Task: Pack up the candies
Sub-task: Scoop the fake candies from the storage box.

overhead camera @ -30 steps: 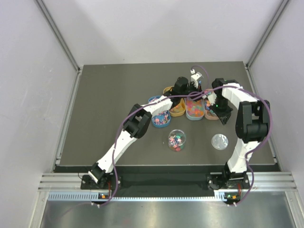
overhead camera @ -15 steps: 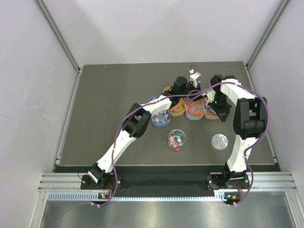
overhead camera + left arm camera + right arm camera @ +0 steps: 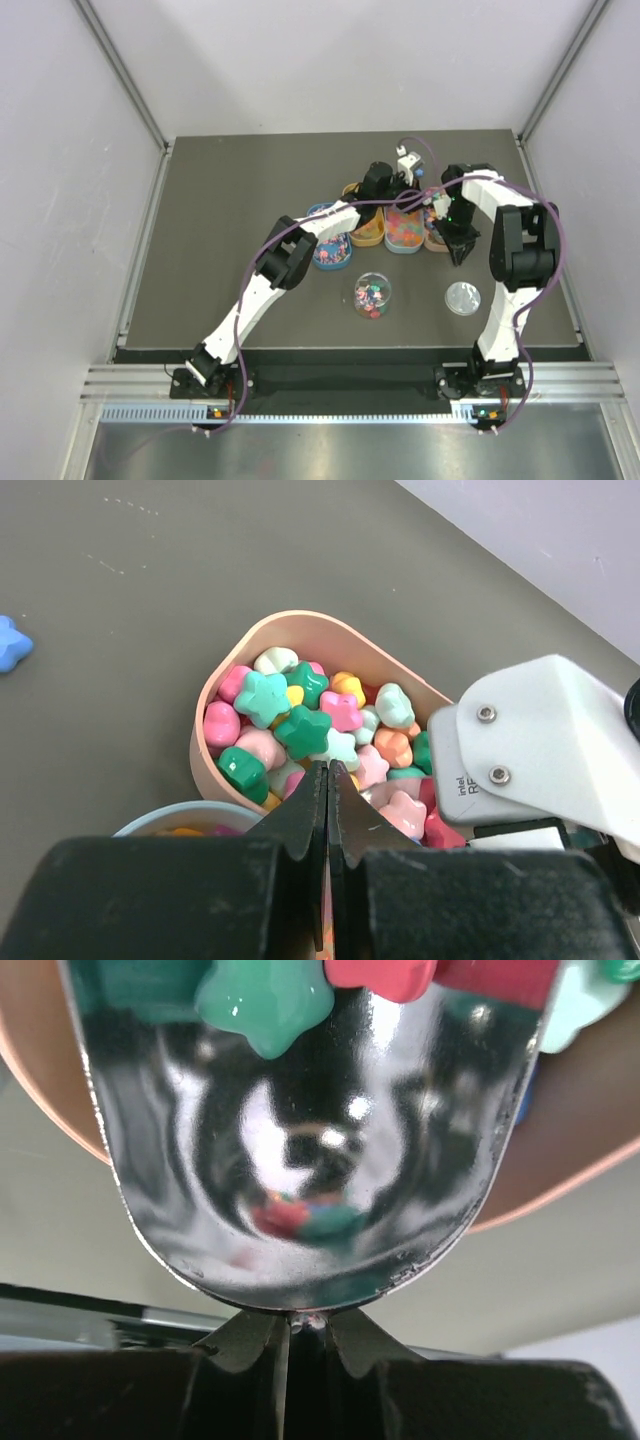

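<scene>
Right gripper (image 3: 300, 1328) clamps the metal scoop (image 3: 310, 1160) in the peach tray's (image 3: 212, 695) candies (image 3: 300, 725); left gripper (image 3: 327, 772) is closed, empty, above them.

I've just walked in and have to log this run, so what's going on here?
The right gripper is shut on a metal scoop, whose front edge is among the candies in the peach tray. The left gripper is shut and empty, hovering over the same tray. Nearer the arms, a clear round tub holds some candies, and a clear lid lies apart beside it.
</scene>
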Robot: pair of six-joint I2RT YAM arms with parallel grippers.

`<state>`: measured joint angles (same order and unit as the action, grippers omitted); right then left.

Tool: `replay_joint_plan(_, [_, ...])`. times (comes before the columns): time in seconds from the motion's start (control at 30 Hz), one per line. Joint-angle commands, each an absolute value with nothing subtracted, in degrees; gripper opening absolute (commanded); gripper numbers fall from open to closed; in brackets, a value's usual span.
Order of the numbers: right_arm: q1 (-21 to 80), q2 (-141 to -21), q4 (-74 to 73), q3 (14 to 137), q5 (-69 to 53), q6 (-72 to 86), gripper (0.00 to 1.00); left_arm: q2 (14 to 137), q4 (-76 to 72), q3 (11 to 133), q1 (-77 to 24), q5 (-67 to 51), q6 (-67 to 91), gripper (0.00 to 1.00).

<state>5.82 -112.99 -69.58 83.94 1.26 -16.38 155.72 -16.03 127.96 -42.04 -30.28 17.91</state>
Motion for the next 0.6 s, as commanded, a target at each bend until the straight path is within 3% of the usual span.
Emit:
replay_joint_plan(0.0, [6.9,-113.7,-64.2,83.0,-10.3,-10.6,0.00,152.4,-13.5,125.9,-45.4,-35.6,15.8,0.00])
replay_joint_plan(0.37, [8.3,-110.3,-64.9,82.2,-13.1,-3.6,0.00,149.7,-17.0,121.4,-45.8,-35.9,18.2,0.00])
replay_joint_plan(0.57, [8.3,-109.0,-65.8,78.2,-12.9,2.0,0.00,146.7,-20.1,123.0,-44.5,-29.5,18.3,0.00])
